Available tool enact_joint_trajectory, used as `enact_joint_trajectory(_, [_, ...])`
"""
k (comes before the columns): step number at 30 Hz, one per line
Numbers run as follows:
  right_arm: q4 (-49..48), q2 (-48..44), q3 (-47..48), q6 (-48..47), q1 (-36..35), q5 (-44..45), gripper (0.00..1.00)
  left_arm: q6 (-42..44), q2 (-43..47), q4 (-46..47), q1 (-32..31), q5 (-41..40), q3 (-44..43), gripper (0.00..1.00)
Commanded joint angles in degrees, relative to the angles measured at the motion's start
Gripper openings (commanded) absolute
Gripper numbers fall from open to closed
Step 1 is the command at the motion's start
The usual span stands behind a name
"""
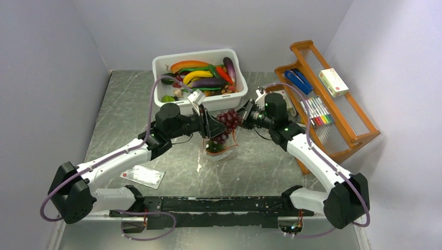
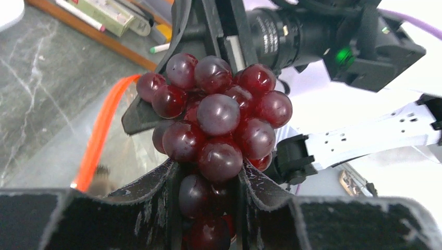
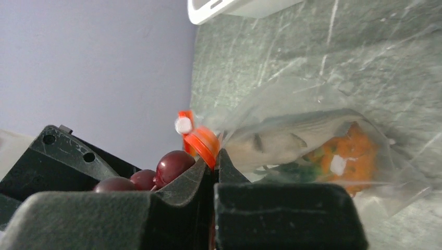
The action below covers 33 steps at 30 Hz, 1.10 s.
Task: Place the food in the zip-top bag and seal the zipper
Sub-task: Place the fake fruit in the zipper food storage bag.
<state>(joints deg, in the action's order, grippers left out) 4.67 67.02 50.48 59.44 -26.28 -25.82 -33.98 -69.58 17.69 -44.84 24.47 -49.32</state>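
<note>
Right at my left gripper (image 2: 208,174), the fingers are clamped on the lower part of the grape bunch (image 2: 216,117), and most of the bunch bulges out past the fingertips. I judge that is the first risk: with so much of it outside the pinch, the bunch could swing or squirm loose if I tilt or jolt the wrist. Just beyond, my right gripper (image 3: 215,161) is closed tight on the orange-red zipper (image 3: 202,146), holding one spot of the zip-top bag (image 3: 292,104) up off the table (image 1: 130,104), with the grapes close beside that pinch. The bag hangs floppy below, with the orange pineapple (image 3: 359,151) and a green piece (image 3: 297,169) already inside. I cannot tell how wide the mouth gapes. Held at one point only, it may sag nearly flat, so the grapes could catch on the rim, shove the bag aside or tug the strip out of my right fingers. My two wrists are also very near each other, and a careless push could knock them together. If the bunch drops outside the bag it lands on the table near it. Farther back, the white tub (image 1: 161,65) of other toy food sits close behind the wrists, and a wide swing could bump it.
</note>
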Motion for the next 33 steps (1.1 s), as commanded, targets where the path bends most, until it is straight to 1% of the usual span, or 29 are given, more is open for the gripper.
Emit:
enact_joint_trajectory(1, [1.9, 1.8, -1.2, -5.2, 0.6, 2.6, 0.00, 2.6, 0.7, 3.9, -0.1, -1.9, 4.0, 0.23])
enact_joint_trajectory(4, [-0.2, 0.9, -3.3, -4.6, 0.6, 3.2, 0.00, 3.7, -0.8, 3.0, -0.2, -1.6, 6.4, 0.25])
enact_joint_trajectory(8, [0.5, 1.6, -3.0, -5.3, 0.7, 3.8, 0.00, 5.7, -2.8, 1.7, -0.3, -3.0, 8.0, 0.27])
enact_joint_trajectory(9, [0.3, 1.8, -3.0, -5.2, 0.7, 3.5, 0.00, 6.7, -3.4, 0.8, -0.5, -4.0, 7.7, 0.27])
enact_joint_trajectory(11, [0.6, 1.9, -2.7, -5.6, 0.8, 3.9, 0.00, 8.0, -5.1, -4.7, -0.8, -8.7, 5.8, 0.25])
enact_joint_trajectory(13, [2.3, 1.5, -1.4, -7.1, 0.8, 5.9, 0.00, 9.0, -5.8, -8.8, -0.8, -11.7, 4.5, 0.24])
enact_joint_trajectory(17, [4.6, 0.4, 0.3, -9.2, 0.9, 8.4, 0.00, 9.2, -4.6, -12.3, -0.8, -14.7, 4.3, 0.25])
enact_joint_trajectory(19, [5.4, 0.4, 0.8, -9.9, 1.0, 9.5, 0.00, 10.1, -4.1, -14.3, -0.9, -14.4, 3.9, 0.26])
enact_joint_trajectory(22, [4.5, 0.5, 0.6, -9.9, 1.1, 10.1, 0.00, 12.2, -3.4, -15.3, -0.9, -11.3, 4.4, 0.30])
enact_joint_trajectory(24, [3.5, 0.7, 0.7, -9.4, 1.1, 10.1, 0.00, 14.8, -3.5, -18.1, -1.0, -11.2, 4.0, 0.31])
enact_joint_trajectory(28, [2.1, 0.9, 2.4, -9.3, 1.2, 9.5, 0.00, 16.9, -2.6, -22.2, -1.0, -9.9, 3.9, 0.33])
enact_joint_trajectory(31, [2.4, 0.3, 4.3, -10.6, 1.2, 10.2, 0.00, 19.7, -3.9, -27.4, -1.6, -11.6, 1.3, 0.37])
enact_joint_trajectory(33, [1.0, 0.2, 4.8, -11.2, 1.2, 8.6, 0.00, 22.0, -4.9, -28.8, -2.2, -12.0, 0.5, 0.41])
